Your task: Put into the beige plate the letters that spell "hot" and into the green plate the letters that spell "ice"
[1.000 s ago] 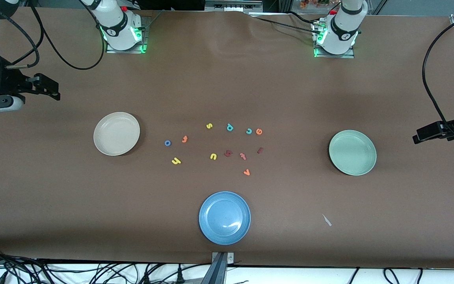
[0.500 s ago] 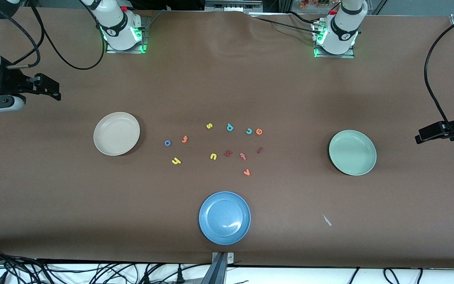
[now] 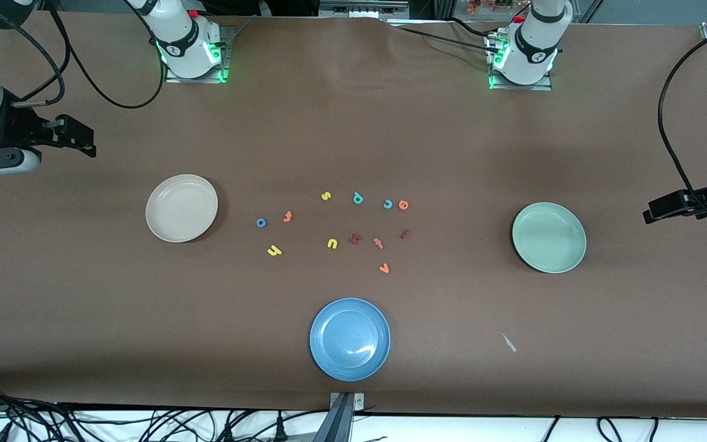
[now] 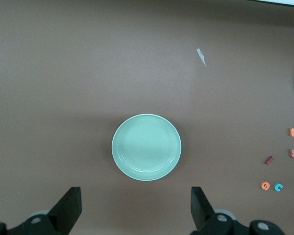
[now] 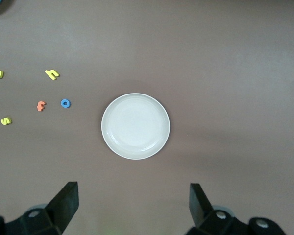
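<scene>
Right claw [image 5: 132,208]: wide open, empty, high over desk [image 3: 353,123] edge by round cream-beige plate [image 3: 181,208]; nearer yellow foam "h" [image 3: 274,250], blue foam ring "o" [image 3: 261,223], orange foam "t" [image 3: 288,216].
Left claw [image 4: 135,208]: wide open, empty, waits by pale mint-green plate [image 3: 548,237].

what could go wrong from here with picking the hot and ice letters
Look-alikes: the pinkish-red t could be mistaken for the orange t, and the wider dark red letter for the dark red i. The teal c and orange e lie almost touching, so jaws closing on one may push the other. All letters are tiny and flat, so a grasp could slip.
</scene>
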Controlling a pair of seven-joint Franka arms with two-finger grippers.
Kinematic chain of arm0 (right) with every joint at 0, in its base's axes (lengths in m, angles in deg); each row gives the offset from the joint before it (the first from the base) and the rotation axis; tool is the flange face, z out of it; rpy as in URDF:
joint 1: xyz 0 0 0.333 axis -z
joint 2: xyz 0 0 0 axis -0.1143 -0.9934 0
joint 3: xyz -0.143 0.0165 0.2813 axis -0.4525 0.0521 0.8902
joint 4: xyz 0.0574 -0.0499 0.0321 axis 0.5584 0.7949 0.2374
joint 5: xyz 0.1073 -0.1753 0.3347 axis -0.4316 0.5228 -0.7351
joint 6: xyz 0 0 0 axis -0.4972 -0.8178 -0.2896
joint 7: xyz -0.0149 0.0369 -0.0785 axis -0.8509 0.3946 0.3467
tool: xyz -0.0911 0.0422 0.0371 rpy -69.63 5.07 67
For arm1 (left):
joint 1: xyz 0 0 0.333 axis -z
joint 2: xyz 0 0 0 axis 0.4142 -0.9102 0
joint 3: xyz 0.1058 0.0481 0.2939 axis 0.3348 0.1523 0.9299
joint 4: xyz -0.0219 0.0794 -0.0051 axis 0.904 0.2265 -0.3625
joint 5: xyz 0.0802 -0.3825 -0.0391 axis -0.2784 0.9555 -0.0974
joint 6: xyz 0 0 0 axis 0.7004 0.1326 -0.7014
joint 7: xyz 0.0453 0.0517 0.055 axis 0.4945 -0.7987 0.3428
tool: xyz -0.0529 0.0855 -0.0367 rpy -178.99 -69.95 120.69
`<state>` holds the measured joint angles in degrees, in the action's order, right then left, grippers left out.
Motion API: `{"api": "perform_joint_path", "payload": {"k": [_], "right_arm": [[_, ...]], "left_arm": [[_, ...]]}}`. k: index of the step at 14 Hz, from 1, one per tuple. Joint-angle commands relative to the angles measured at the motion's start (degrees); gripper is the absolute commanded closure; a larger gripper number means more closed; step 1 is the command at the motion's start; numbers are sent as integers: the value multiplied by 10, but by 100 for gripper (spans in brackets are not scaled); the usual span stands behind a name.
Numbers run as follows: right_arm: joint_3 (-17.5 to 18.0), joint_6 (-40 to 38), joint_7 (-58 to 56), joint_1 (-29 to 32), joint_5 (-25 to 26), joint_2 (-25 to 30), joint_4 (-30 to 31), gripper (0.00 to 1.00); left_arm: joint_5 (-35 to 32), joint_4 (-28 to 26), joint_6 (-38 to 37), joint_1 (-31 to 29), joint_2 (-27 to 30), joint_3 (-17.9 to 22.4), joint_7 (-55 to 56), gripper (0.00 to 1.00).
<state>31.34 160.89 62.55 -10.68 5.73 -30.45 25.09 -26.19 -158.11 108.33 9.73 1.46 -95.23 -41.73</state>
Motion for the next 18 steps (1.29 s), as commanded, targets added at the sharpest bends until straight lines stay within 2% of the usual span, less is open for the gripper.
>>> {"api": "perform_joint_path", "payload": {"k": [1, 18], "right_arm": [[2, -2, 1, 1, 2, -1, -12, 0], [2, 0, -3, -4, 2, -1, -12, 0]], "left_arm": [[-16, -18, -2, -2, 19, 0, -14, 0], [-15, -15, -10, -2, 18, 0, -13, 0]]}}
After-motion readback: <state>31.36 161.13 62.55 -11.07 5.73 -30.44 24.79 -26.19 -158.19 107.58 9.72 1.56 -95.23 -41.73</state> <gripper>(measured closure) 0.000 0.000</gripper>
